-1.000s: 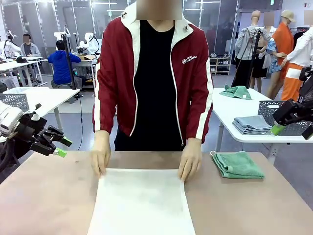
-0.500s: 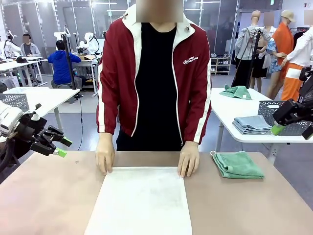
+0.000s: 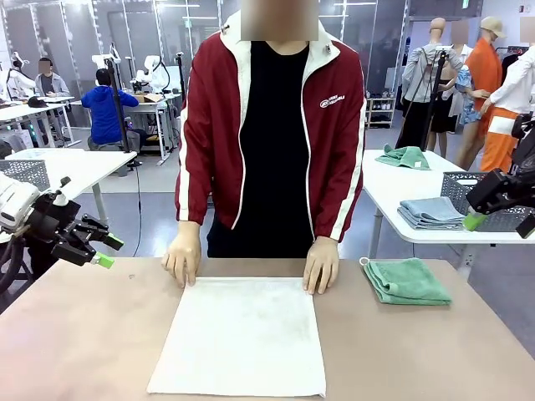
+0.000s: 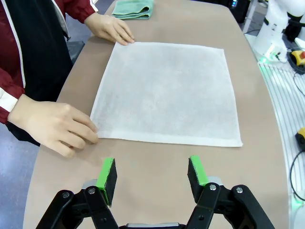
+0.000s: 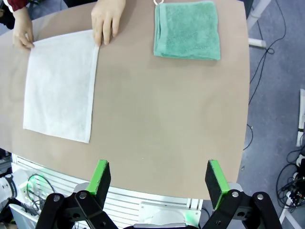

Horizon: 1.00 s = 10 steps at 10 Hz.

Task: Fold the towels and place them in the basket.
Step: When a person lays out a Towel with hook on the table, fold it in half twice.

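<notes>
While hanging just off the left edge of the bench (image 3: 75, 334), holds the left claw (image 3: 109, 251) spread, nothing between its green pads (image 4: 107, 174). Points across bare brown top toward the cream towel (image 4: 167, 90), apart from it. Off the right edge, raised above the bench, holds the right claw (image 3: 500, 222) spread wide, 2 pads parted and pinching nothing. Looks down from there over the near edge.

Farther out, finds the cream towel laid flat and unfolded across the middle of the bench, its far side just short of the far edge, its near side close to the near edge. Finds 2 hands of a person pressing on the towel's 2 far corners: 1 hand (image 3: 182, 257) toward the left edge, the other hand (image 3: 321, 263) nearer the middle. Beyond that, near the far-right corner, finds the mint green towel (image 3: 407, 280) folded into a neat square, a small loop (image 3: 365, 261) at 1 far corner, apart from the cream towel and from both hands.
</notes>
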Motion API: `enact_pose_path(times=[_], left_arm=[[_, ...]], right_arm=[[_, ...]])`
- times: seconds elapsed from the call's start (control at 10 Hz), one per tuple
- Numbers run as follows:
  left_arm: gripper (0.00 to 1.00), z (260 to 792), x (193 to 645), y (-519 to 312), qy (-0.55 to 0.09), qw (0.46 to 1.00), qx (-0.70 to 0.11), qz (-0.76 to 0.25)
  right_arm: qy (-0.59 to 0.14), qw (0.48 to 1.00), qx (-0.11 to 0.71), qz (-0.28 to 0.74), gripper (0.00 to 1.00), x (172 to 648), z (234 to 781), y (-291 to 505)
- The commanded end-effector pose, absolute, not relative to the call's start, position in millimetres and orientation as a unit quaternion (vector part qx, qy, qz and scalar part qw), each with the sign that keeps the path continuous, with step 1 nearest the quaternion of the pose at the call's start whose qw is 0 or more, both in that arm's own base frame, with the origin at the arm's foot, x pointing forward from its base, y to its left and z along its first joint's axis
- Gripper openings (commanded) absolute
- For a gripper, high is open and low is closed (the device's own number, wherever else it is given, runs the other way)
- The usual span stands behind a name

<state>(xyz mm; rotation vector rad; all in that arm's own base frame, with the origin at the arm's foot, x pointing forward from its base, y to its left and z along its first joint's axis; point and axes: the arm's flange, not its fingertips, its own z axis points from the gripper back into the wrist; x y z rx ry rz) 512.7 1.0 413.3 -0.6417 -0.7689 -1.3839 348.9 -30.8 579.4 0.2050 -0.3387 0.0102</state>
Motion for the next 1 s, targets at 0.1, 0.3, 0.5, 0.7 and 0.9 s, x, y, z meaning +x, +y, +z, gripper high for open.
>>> enact_pose_path(times=[0.1, 0.3, 0.5, 0.7, 0.9], left_arm=[[0.76, 414.7, 511.8, 1.0, -0.336, 0.658, -0.282, -0.612], [0.76, 414.7, 511.8, 1.0, -0.336, 0.658, -0.282, -0.612], [0.76, 414.7, 511.8, 1.0, -0.336, 0.658, -0.282, -0.612], [0.76, 414.7, 511.8, 1.0, -0.336, 0.658, -0.282, -0.612], [0.76, 414.7, 511.8, 1.0, -0.336, 0.658, -0.282, -0.612]], right_arm=[[-0.170, 0.980, 0.102, 0.003, 1.00, 348.8, 582.2, -32.3], [-0.170, 0.980, 0.102, 0.003, 1.00, 348.8, 582.2, -32.3], [-0.170, 0.980, 0.102, 0.003, 1.00, 348.8, 582.2, -32.3], [-0.170, 0.980, 0.102, 0.003, 1.00, 348.8, 582.2, -32.3], [-0.170, 0.980, 0.102, 0.003, 1.00, 348.8, 582.2, -32.3]])
